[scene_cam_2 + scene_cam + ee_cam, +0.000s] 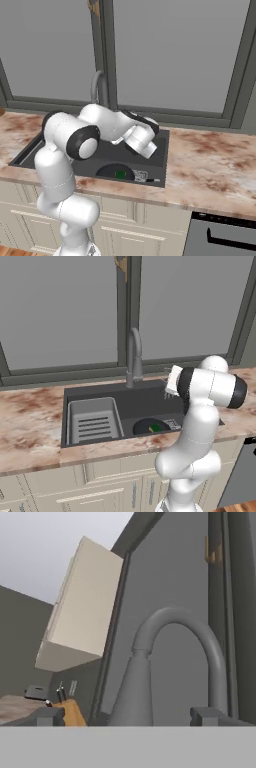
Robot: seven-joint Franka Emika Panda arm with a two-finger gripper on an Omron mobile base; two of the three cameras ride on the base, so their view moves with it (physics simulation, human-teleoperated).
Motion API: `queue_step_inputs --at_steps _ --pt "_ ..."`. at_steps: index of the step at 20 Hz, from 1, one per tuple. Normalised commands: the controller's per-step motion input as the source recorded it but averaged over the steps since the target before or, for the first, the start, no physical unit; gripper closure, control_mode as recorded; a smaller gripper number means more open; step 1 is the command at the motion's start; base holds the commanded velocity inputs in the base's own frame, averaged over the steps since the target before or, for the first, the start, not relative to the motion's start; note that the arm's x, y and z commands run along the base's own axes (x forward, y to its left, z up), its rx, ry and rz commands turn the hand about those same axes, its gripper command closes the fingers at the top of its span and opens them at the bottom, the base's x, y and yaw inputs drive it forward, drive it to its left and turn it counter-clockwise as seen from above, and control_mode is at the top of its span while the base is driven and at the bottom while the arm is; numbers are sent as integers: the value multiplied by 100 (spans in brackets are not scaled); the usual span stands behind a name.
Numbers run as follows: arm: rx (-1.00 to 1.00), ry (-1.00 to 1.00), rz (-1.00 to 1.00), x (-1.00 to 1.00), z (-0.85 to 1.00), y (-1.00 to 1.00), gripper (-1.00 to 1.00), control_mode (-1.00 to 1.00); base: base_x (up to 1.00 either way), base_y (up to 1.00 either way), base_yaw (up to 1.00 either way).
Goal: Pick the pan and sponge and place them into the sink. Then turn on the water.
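with pan (150,426) and sponge (155,428) in the sink (145,401), our jaws stand apart facing the faucet (175,662), which rises upright straight ahead.

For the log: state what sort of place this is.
A simulated home kitchen, most likely: a dark sink with an arched faucet set in a marble-look counter, cabinet doors below and a window behind.

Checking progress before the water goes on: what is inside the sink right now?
Inside the sink are the black pan with the green sponge on it, and a grey ribbed rack at one end. The arm covers the basin's far right corner.
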Motion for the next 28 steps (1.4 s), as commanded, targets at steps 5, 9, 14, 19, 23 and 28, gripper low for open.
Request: queue_step_inputs --at_steps 5,9,14,19,23,28 --pt "0 18 5 21 2 14 -100 -100 0 0 0" --pt "0 14 4 28 0 1 -100 -100 0 0 0" --pt "0 6 2 29 -1 0 -100 -100 0 0 0" --pt "0 0 2 25 -12 2 -100 -100 0 0 0" --pt "0 0 4 15 -23 0 -100 -100 0 0 0" --pt "0 0 5 14 -19 0 -100 -100 0 0 0"
